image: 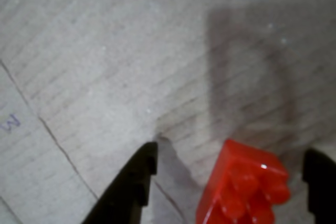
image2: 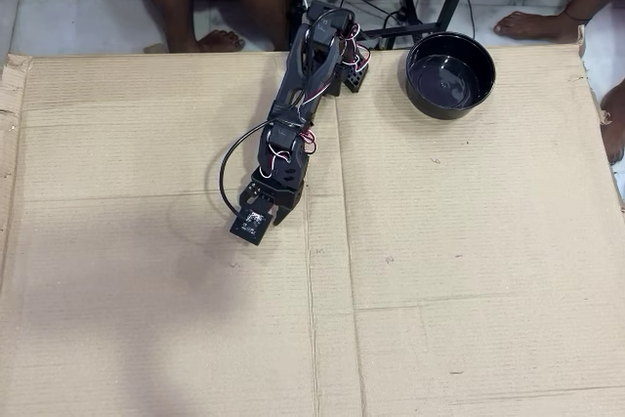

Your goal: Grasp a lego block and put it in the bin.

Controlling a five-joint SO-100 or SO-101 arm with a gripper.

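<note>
Nearest the wrist camera: two black fingers (image: 131,187) rise from the bottom edge, one at lower left, the other at the far right edge, with the lego block (image: 244,187) between them.
Lego block: bright red, studs showing, tilted, closer to the right finger; a gap of bare cardboard shows between it and the left finger.
Gripper (image: 231,182): jaws spread wide, not pressed on the block; contact with the right finger cannot be told from the wrist view.
Writing: a faint blue mark, perhaps a letter, at the left edge of the wrist view; not readable.
Surface: flattened corrugated cardboard (image2: 439,271) with fold creases and a seam, covering most of the overhead view; a rectangular shadow falls on it above the block in the wrist view.
Arm (image2: 293,114): black, with red and white wires, reaching from the top centre down and left over the cardboard; it hides the block in the overhead view.
Bin (image2: 450,74): glossy black round bowl near the cardboard's top edge, right of the arm's base, well apart from the gripper.
Room: pale floor tiles beyond the cardboard, bare feet (image2: 221,41) of people and a black stand's legs along the top.
</note>
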